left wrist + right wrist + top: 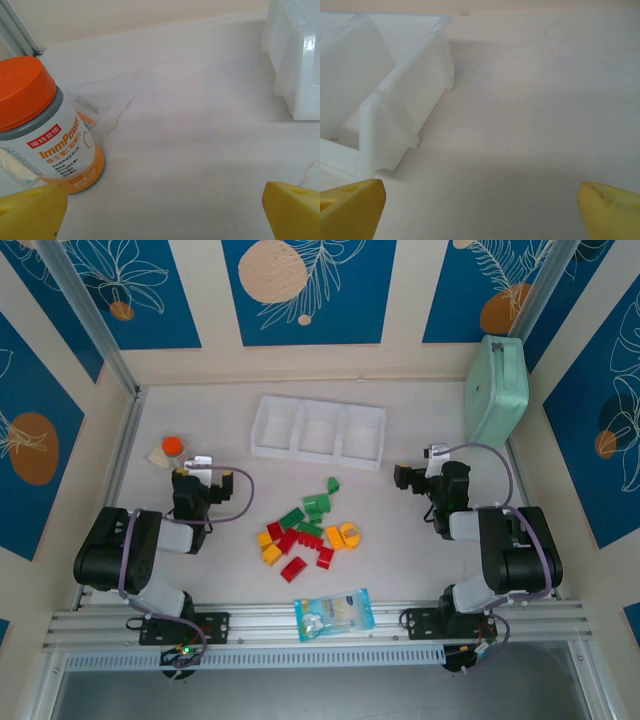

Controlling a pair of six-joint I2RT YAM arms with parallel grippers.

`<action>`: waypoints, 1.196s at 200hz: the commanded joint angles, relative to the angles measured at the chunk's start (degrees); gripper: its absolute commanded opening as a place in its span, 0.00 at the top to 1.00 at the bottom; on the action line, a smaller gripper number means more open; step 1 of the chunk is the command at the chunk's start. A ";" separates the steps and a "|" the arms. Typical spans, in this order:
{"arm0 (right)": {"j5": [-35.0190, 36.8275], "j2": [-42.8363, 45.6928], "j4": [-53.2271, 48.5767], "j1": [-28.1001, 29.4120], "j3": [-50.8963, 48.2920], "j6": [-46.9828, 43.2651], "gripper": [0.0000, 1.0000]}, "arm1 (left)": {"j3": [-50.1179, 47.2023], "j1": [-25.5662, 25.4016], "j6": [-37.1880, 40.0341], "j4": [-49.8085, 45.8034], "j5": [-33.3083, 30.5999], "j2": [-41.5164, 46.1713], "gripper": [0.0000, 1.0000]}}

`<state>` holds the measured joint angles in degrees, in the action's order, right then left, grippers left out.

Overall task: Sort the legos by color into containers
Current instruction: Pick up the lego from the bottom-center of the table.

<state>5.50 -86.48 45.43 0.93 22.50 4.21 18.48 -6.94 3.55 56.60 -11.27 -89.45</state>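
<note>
Overhead view looks down; low wrist views face forward, sharing the tray (pixel 415 85).

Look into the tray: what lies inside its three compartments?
From above, all three compartments of the tray show bare white floors, no legos; those lie on the table before it. In the right wrist view, its wall hides part of the nearest floor.

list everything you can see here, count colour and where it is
legos: about fifteen, red, green and yellow-orange, heaped mid-table
tray: one, white, three compartments, far middle
bottle: one, white with orange cap, far left
packet: one, pale, beside bottle
case: one, mint green, far right corner
bag: one, clear with blue print, near edge
left claw: yellow tips, open, facing bottle
right claw: yellow tips, open, beside tray
</note>
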 commanded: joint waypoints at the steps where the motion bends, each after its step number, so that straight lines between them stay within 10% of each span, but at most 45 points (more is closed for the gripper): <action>1: -1.14 -0.67 0.54 -0.32 1.41 0.69 0.01 | 1.10 -0.68 0.75 1.80 -0.92 -0.51 0.00; 211: -2.38 -0.72 -0.12 -1.33 1.84 1.51 0.01 | 1.91 1.14 -2.32 0.00 -3.49 -0.42 0.00; 239: 12.42 8.78 -5.65 4.22 0.44 1.45 0.01 | 2.78 -3.35 2.55 -8.56 -7.45 9.53 0.00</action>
<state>6.85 -86.00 45.39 0.75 22.81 5.63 19.27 -6.87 2.28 54.83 -14.22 -88.47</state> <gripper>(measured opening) 0.993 0.996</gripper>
